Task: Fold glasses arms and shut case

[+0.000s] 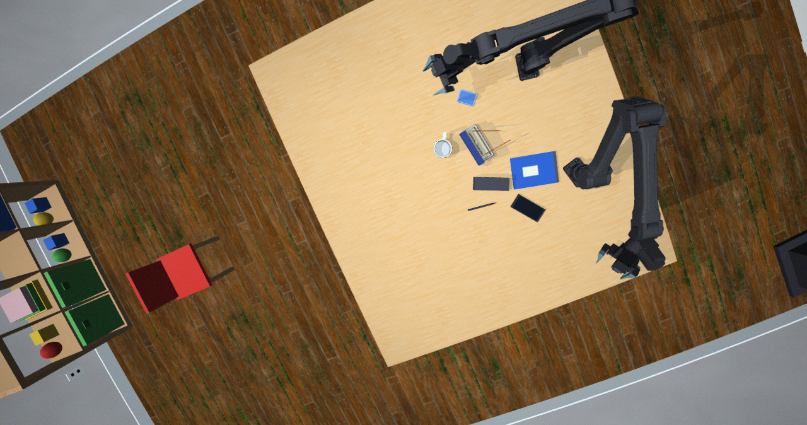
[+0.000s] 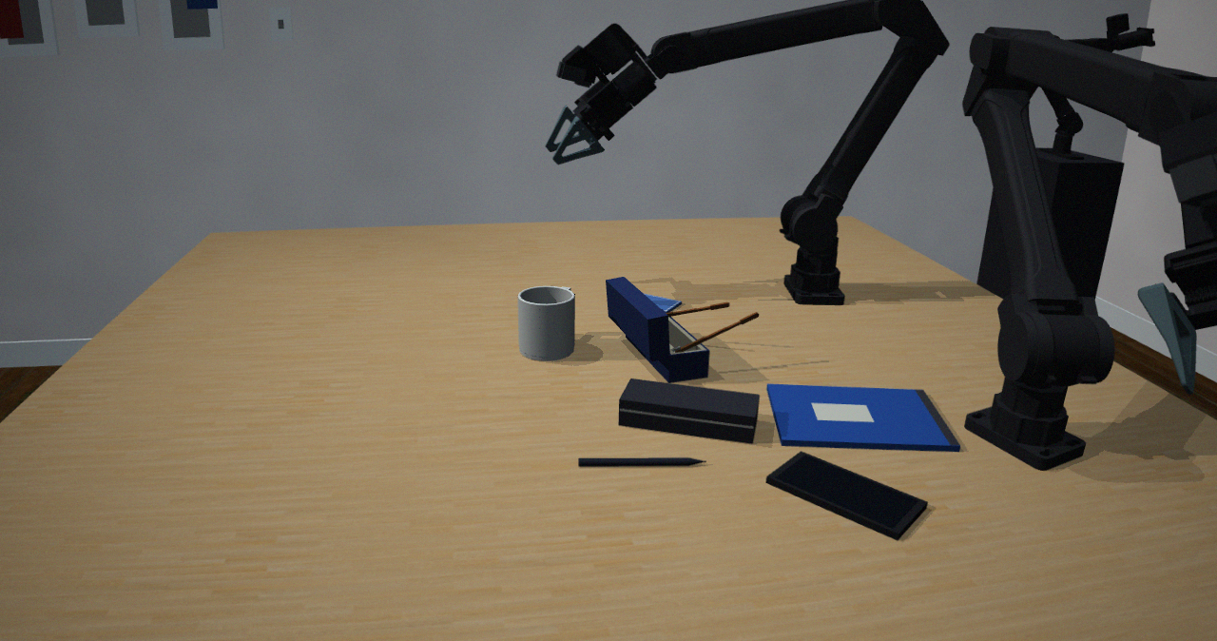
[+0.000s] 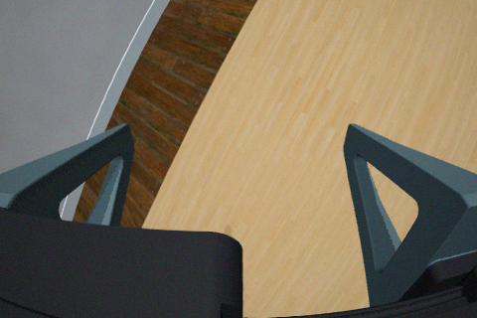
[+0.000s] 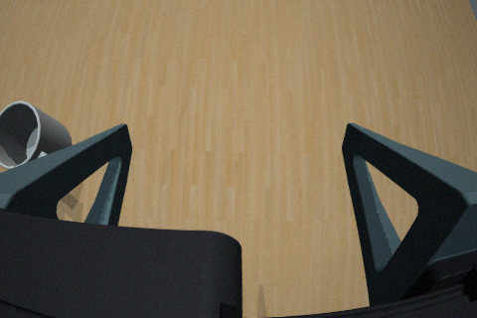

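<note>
Currently, the case (image 1: 471,147) (image 2: 640,328) is open around the middle of the desk (image 1: 338,140) (image 2: 340,467) (image 3: 298,109) (image 4: 238,84), lid raised on the side away from the arms' edge. Glasses (image 1: 499,146) (image 2: 719,331) are seated in it, both temples unfolded and stuck out over the rim toward that edge. Left claw (image 1: 610,268) (image 2: 1183,331) (image 3: 238,126) is spread, held above the desk by the left corner of the arms' edge. Right claw (image 1: 429,82) (image 2: 554,156) (image 4: 238,126) is spread too, raised well inside the edges, beyond the cloth (image 1: 467,97) (image 2: 662,302). Nothing is gripped by either. Mug (image 1: 442,149) (image 2: 546,323) (image 4: 50,131) is placed near the case, on the lid side. Toward the left edge are set the black box (image 1: 490,183) (image 2: 687,412), book (image 1: 541,181) (image 2: 901,416), pen (image 1: 481,206) (image 2: 638,461) and phone (image 1: 528,208) (image 2: 846,494). Folding and shutting are not done.
</note>
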